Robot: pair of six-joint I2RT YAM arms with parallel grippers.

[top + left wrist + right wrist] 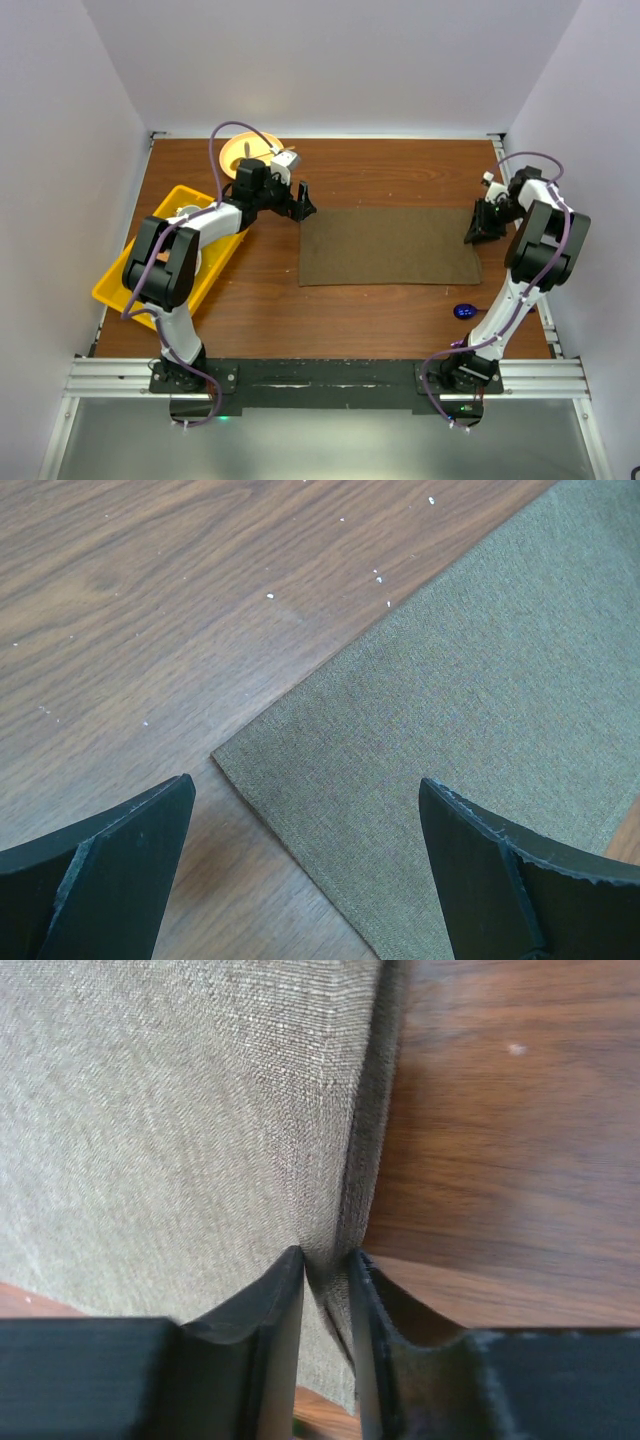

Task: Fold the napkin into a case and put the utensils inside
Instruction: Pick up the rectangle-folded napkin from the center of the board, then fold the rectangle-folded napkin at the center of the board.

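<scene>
My left arm [185,245] and right arm [545,240] have white links, black joints and looping purple cables [237,124]; the left gripper [307,783] has matte black fingers [110,880], edges chipped.

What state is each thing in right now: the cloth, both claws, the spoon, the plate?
Napkin: lying flat on the table, right edge pinched.
Left gripper: jaws open above the napkin's corner, empty.
Right gripper: jaws shut on the napkin's edge.
Spoon: lying on the table, clear of the napkin.
Plate: on the table, partly hidden by the left arm.
</scene>
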